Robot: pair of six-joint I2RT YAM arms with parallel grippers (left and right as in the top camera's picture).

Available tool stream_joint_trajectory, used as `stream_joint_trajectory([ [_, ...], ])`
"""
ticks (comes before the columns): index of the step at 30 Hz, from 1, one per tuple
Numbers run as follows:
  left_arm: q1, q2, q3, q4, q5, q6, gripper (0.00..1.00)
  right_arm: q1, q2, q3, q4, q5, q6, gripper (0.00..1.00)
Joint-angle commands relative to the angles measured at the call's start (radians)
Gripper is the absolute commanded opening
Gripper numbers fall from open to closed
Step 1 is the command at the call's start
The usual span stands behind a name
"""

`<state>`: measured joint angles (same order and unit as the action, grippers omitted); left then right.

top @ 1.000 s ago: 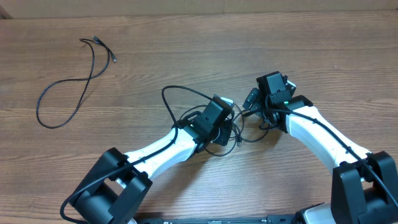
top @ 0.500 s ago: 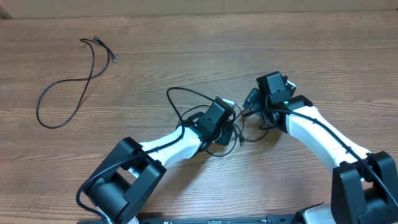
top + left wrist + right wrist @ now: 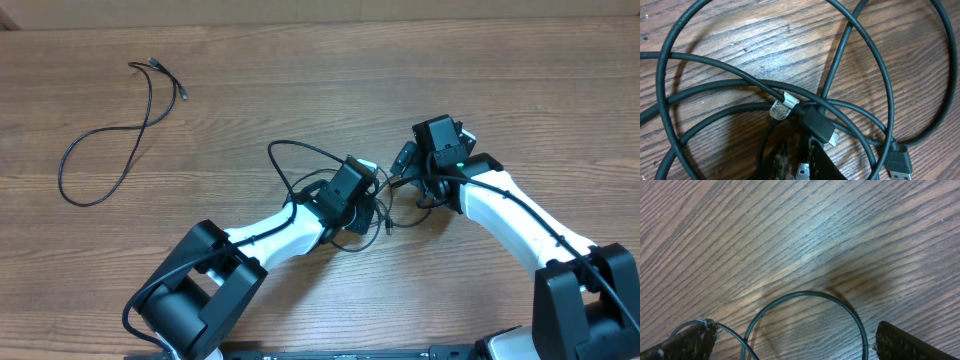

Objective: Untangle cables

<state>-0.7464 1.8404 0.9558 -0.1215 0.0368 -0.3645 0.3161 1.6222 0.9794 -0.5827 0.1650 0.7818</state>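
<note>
A tangle of thin black cables point(image 3: 320, 175) lies at the table's middle. In the left wrist view its loops point(image 3: 790, 95) cross over each other, with a white tag point(image 3: 782, 107) and a dark plug with a silvery tip point(image 3: 821, 127). My left gripper point(image 3: 372, 203) is low in the tangle, and its jaws point(image 3: 801, 169) are slightly open around a silvery plug end. My right gripper point(image 3: 402, 168) is just right of the tangle. Its fingers point(image 3: 797, 345) are wide open with a cable loop point(image 3: 805, 297) between them.
A separate thin black cable point(image 3: 105, 135) lies in a loose loop at the far left. Another USB plug point(image 3: 897, 165) rests on the wood at the lower right of the left wrist view. The two arms' grippers are close together.
One second ago my left arm swung slightly right and its own cable loop shifted right with it. Nothing has moved since. The right arm is still.
</note>
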Motion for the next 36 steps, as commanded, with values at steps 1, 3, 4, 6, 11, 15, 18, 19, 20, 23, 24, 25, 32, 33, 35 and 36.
stream_joint_trajectory([
  [1,0.0,0.013,-0.005,-0.001,0.008,0.006,0.17,0.003,-0.016,-0.004,0.006,0.018,0.003,1.0],
  [3,0.0,0.013,-0.005,-0.001,0.008,0.005,0.17,0.003,-0.016,-0.004,0.006,0.017,0.003,1.0],
  [4,0.0,0.013,-0.005,-0.001,0.008,0.006,0.17,0.003,-0.016,-0.004,0.006,0.018,0.003,1.0],
  [6,0.0,0.013,-0.005,-0.002,0.008,0.006,0.17,0.003,-0.016,-0.004,0.006,0.017,0.003,1.0],
  [11,0.0,0.013,-0.005,-0.002,0.008,0.005,0.17,0.003,-0.016,-0.004,0.006,0.017,0.003,1.0],
  [15,0.0,0.013,-0.005,-0.002,0.008,0.005,0.17,0.003,-0.016,-0.004,0.006,0.017,0.003,1.0],
  [18,0.0,0.013,-0.005,-0.004,0.008,0.005,0.17,0.003,-0.016,-0.004,0.006,0.018,0.003,1.0],
  [19,0.0,0.013,-0.005,-0.003,0.008,0.006,0.16,0.003,-0.016,-0.004,0.006,0.017,0.003,1.0],
  [20,0.0,0.013,-0.005,-0.003,0.008,0.006,0.15,0.003,-0.016,-0.004,0.006,0.018,0.003,1.0],
  [23,0.0,0.013,-0.005,-0.001,0.008,0.005,0.12,0.003,-0.016,-0.004,0.006,0.017,0.003,1.0],
  [24,0.0,0.013,-0.005,-0.001,0.008,0.006,0.11,0.003,-0.016,-0.004,0.006,0.017,0.003,1.0],
  [25,0.0,0.013,-0.005,-0.001,0.008,0.006,0.09,0.003,-0.016,-0.004,0.006,0.017,0.003,1.0],
  [32,0.0,0.013,-0.005,-0.001,0.009,0.005,0.04,0.003,-0.016,-0.004,0.006,0.018,0.003,1.0],
  [33,0.0,0.013,-0.005,-0.001,0.009,0.005,0.04,0.003,-0.016,-0.004,0.006,0.017,0.003,1.0],
  [35,0.0,0.013,-0.005,-0.002,0.018,0.005,0.04,0.003,-0.016,-0.004,0.006,0.018,0.003,1.0],
  [36,0.0,0.013,-0.005,-0.002,0.027,0.005,0.04,0.003,-0.016,-0.004,0.006,0.018,0.003,1.0],
])
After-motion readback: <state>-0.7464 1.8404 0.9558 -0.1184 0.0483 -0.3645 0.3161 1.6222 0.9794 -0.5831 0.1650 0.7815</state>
